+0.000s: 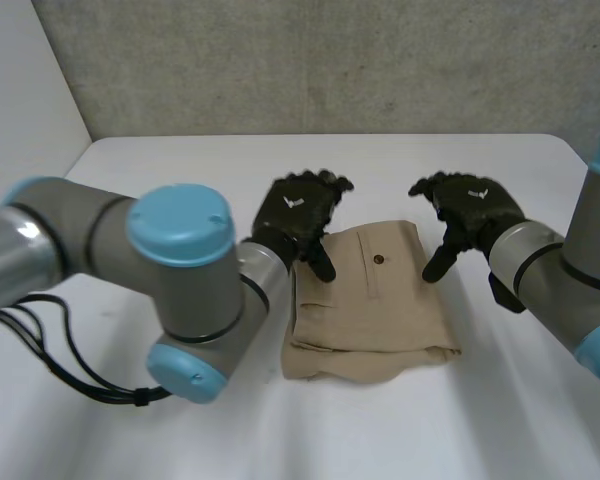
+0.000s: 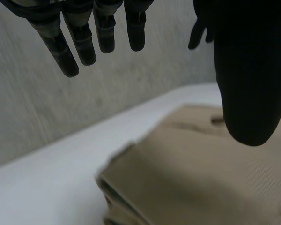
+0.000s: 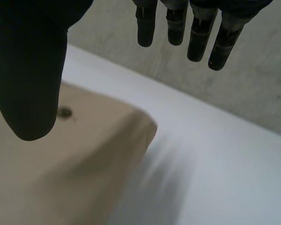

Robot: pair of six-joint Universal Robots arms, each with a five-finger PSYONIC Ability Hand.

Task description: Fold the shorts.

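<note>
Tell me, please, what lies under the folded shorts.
The tan shorts lie in layers on the white table; whatever is beneath them is covered. The left hand and right hand are open above them.

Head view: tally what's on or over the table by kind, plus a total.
Tan shorts: 1
Black hands: 2 (left hand, right hand)
Arms: 2 (left arm, right arm)
Total: 5

light: bright, diffuse, even | glare: small highlight on left arm [image 1: 25, 232] | shadow: faint, soft under shorts [image 1: 375, 300]
</note>
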